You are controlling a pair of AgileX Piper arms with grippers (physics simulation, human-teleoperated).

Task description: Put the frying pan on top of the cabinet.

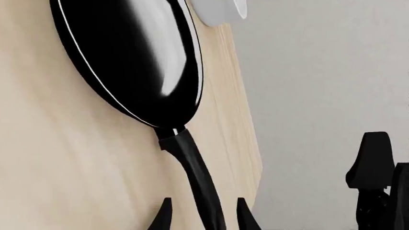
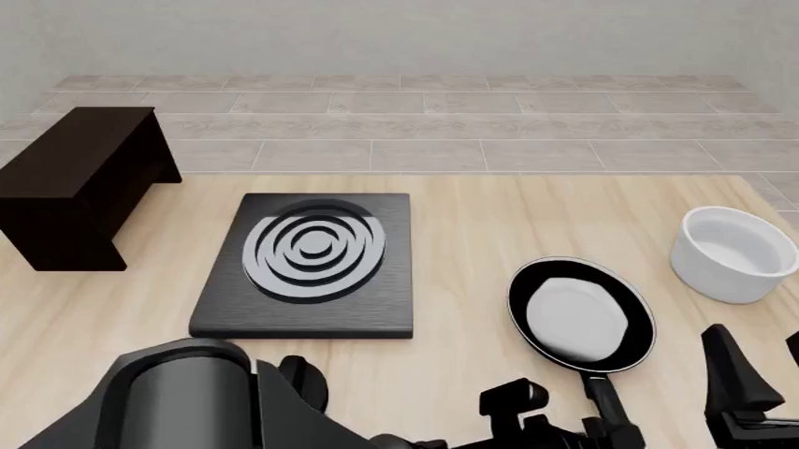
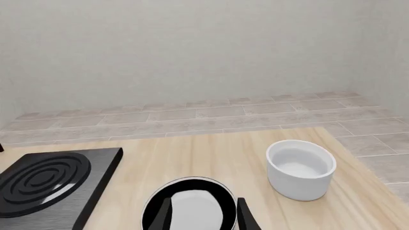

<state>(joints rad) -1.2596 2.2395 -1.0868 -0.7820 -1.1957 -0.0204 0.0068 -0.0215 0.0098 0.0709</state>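
The frying pan (image 2: 581, 313) lies flat on the wooden table, right of centre, its long black handle (image 2: 612, 412) pointing toward the near edge. My left gripper (image 1: 204, 215) is open, with a fingertip on each side of the handle (image 1: 191, 163) and a gap on both sides. The pan (image 1: 128, 57) shows glossy black beyond it. My right gripper (image 3: 203, 215) is open and holds nothing, hovering near the table's front right with the pan (image 3: 188, 206) just ahead. The dark cabinet (image 2: 75, 178) stands at the far left, its flat top bare.
A flat black stove plate (image 2: 312, 262) with grey-white rings lies between the cabinet and the pan. A white bowl (image 2: 736, 253) stands right of the pan near the table's right edge. The left arm's bulk (image 2: 187, 402) fills the front view's lower left.
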